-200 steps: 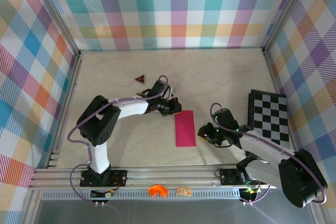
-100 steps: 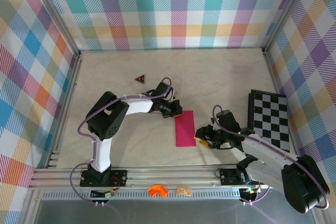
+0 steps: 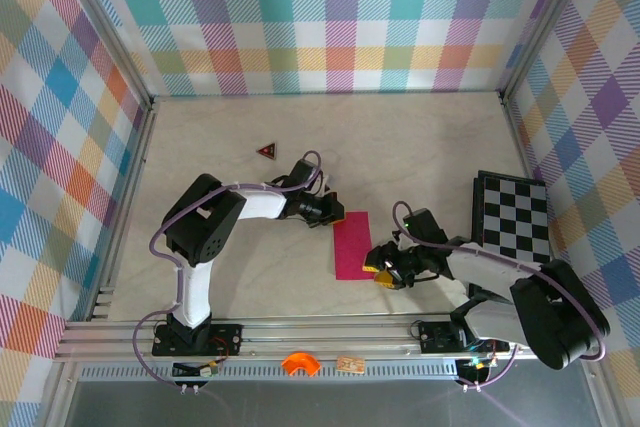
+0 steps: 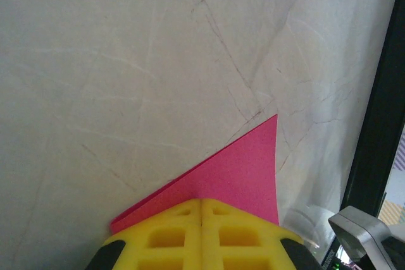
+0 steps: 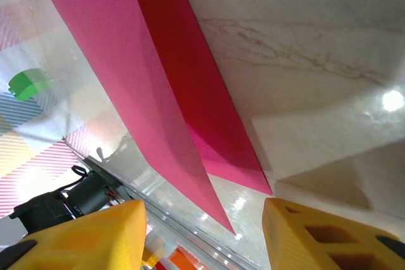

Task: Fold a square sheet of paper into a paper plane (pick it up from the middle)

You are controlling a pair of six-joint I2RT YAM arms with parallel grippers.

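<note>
The magenta-pink square sheet of paper lies near the middle of the pale bench, doubled into a narrow strip whose long edges run away from the arm bases. Your left tool has its jaws together at the strip's far left corner; whether a layer is pinched there cannot be told. Your right tool stands with jaws apart just beside the near right edge, where the two layers sit slightly parted. Judgement: the crease is being set. Hold the far corner firmly, bring the right tool in low and level, and align the edges before pressing. No brand, label or writing is legible.
</note>
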